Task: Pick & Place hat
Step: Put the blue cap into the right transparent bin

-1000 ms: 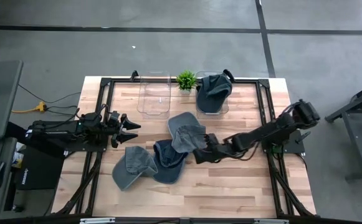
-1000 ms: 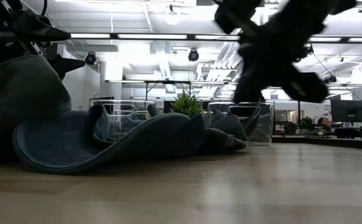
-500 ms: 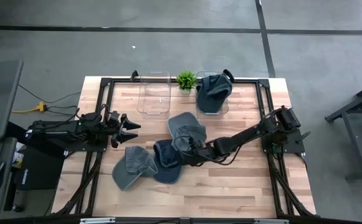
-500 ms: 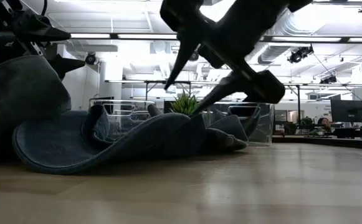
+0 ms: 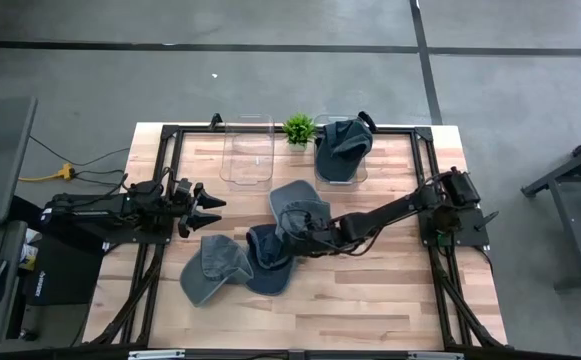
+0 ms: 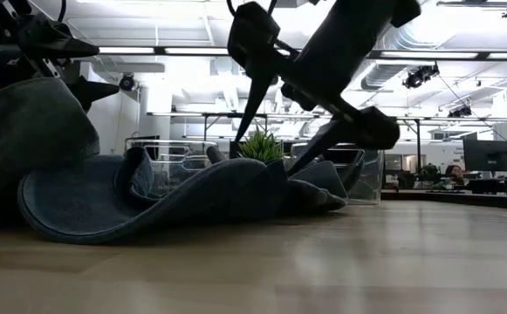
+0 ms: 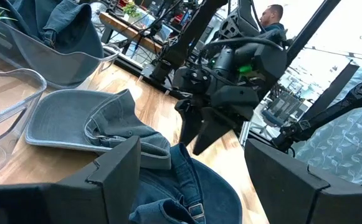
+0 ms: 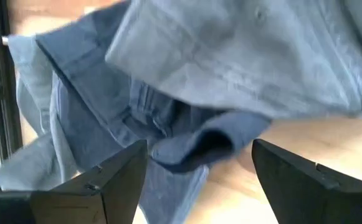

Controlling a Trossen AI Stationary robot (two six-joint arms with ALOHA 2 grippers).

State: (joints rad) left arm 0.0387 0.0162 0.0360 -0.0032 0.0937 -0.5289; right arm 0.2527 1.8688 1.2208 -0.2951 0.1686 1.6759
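Three hats lie overlapped mid-table, and the right gripper (image 5: 300,238), fingers spread wide, sits low just beside the grey hat (image 5: 298,207) and the dark blue hat (image 5: 268,258). The right arm reaches flat across from the table's right edge. The left gripper (image 5: 208,203) waits open at the left side, near the light hat (image 5: 213,268).

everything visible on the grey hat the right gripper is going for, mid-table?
The light grey fabric cap lies at mid-table, brim toward the clear bins at the far edge, crown crumpled and folded over. Stitched rows show on the brim in the left wrist view. Its near edge overlaps the dark blue denim cap. The right gripper is open, low at that overlap; contact cannot be told. Nothing lifts the cap off the wooden table.
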